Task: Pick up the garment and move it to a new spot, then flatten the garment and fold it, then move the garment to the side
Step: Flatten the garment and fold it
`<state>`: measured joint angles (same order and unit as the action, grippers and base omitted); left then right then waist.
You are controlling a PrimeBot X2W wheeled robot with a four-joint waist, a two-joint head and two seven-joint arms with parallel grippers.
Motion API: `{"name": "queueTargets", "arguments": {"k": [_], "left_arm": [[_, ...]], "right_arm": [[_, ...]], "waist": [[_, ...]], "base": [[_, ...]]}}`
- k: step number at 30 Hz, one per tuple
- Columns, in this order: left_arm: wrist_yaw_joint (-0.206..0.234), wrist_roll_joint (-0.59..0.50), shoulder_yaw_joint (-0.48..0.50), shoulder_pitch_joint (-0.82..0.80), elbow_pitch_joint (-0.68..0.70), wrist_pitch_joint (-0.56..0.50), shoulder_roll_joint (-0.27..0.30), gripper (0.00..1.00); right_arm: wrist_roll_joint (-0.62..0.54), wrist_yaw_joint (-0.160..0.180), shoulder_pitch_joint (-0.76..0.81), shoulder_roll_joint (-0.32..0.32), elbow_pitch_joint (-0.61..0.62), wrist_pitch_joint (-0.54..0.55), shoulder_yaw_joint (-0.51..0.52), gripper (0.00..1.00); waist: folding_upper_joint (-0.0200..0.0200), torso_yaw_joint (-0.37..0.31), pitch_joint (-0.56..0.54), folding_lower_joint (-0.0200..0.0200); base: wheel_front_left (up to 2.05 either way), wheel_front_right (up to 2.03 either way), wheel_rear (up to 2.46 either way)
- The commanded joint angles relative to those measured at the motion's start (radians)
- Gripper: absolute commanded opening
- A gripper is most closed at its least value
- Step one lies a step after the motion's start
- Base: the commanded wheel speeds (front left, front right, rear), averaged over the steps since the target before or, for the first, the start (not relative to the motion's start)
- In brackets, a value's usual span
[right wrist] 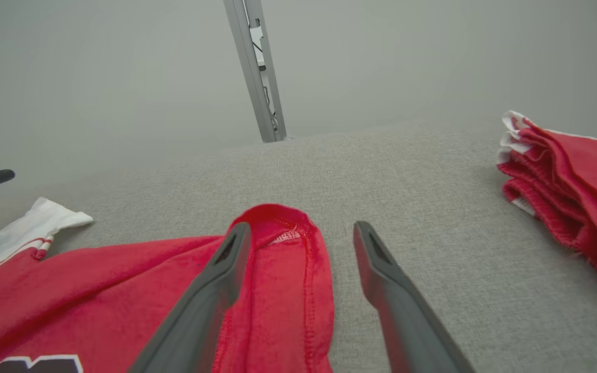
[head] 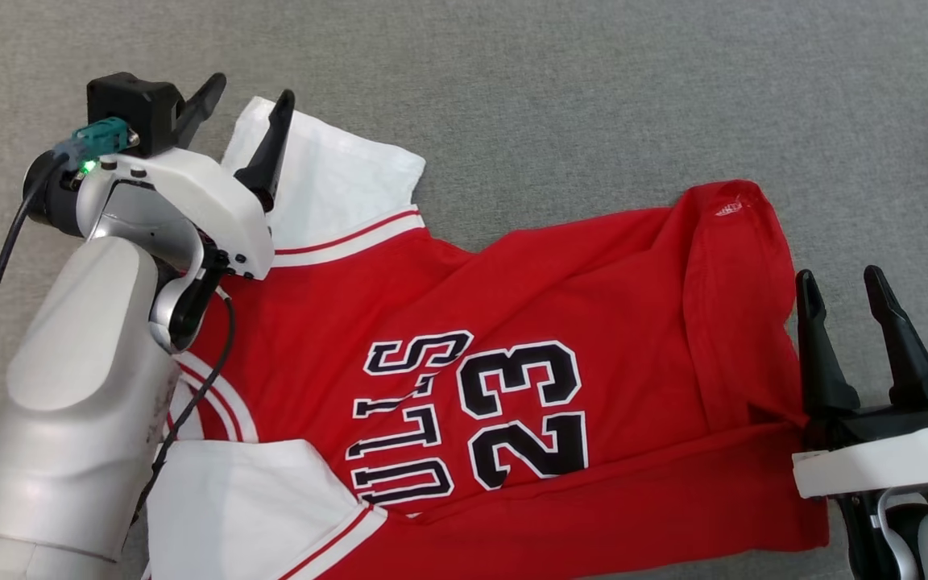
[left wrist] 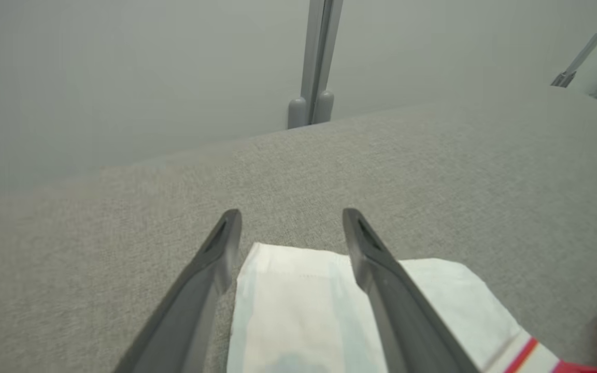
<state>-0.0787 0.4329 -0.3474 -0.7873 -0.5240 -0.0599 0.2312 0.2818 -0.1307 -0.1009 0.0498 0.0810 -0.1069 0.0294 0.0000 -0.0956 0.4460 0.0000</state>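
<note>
The worktop [head: 561,89] is covered in grey fabric, with a pale wall and a metal frame post [left wrist: 315,57] behind its far edge.

1. Garment position. The red jersey [head: 561,274] lies front up across the middle of the worktop, with its collar end toward the left side and its hem toward the right. One white sleeve [head: 335,185] points at the far edge. The other sleeve [head: 246,507] lies toward the near edge.

2. Left gripper [head: 253,87]. I see its fingers spread apart, holding nothing. They sit over the tip of the far sleeve, one finger on each side of the sleeve's corner in the left wrist view.

3. Right gripper [head: 838,275]. Its fingers are also spread and empty. They are at the hem end, with one finger over the cloth and the other over bare worktop.

4. Progress, by my reading. The relocation appears complete and flattening is under way. The body lies mostly flat, but the hem band [head: 742,282] is doubled over and wrinkles run across the chest.

5. Remaining. Finish smoothing, fold the jersey, then move it aside. A pile of red cloth [right wrist: 568,176] already sits toward the right end.
</note>
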Motion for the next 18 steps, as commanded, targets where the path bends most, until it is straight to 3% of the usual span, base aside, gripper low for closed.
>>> {"name": "queueTargets", "arguments": {"k": [1, 5, 10, 11, 12, 18], "left_arm": [[-0.009, 0.006, -0.005, -0.032, -0.055, -0.011, 0.004, 1.0], [-0.009, 0.016, -0.011, -0.087, -0.221, -0.057, -0.001, 1.0], [-0.014, 0.025, -0.015, -0.115, -0.304, -0.068, -0.011, 1.0], [-0.017, 0.026, -0.017, -0.122, -0.317, -0.061, -0.013, 0.74], [-0.018, 0.026, -0.019, -0.127, -0.329, -0.054, -0.015, 0.01], [-0.035, 0.017, -0.049, -0.145, -0.365, -0.005, -0.039, 0.0]], "right_arm": [[0.005, 0.0, -0.017, 0.003, -0.008, -0.012, 0.001, 1.0], [0.008, 0.0, -0.024, 0.003, -0.019, -0.017, 0.003, 1.0], [-0.001, 0.0, -0.033, 0.003, -0.016, 0.004, 0.001, 1.0], [-0.001, 0.0, -0.038, 0.003, -0.014, 0.014, 0.0, 1.0], [0.002, 0.0, -0.044, 0.004, -0.012, 0.024, -0.004, 1.0], [0.033, 0.0, -0.109, 0.049, -0.018, 0.139, -0.027, 1.0]], "waist": [[0.0, -0.027, 0.026, 0.0], [0.0, -0.038, 0.033, 0.0], [0.0, -0.037, 0.036, 0.0], [0.0, -0.036, 0.037, 0.0], [0.0, -0.035, 0.039, 0.0], [0.0, -0.013, 0.041, 0.0]], "base": [[0.0, 0.0, 0.0], [0.0, 0.0, 0.0], [0.0, 0.0, 0.0], [0.0, 0.0, 0.0], [0.0, 0.0, 0.0], [0.0, 0.0, 0.0]]}}
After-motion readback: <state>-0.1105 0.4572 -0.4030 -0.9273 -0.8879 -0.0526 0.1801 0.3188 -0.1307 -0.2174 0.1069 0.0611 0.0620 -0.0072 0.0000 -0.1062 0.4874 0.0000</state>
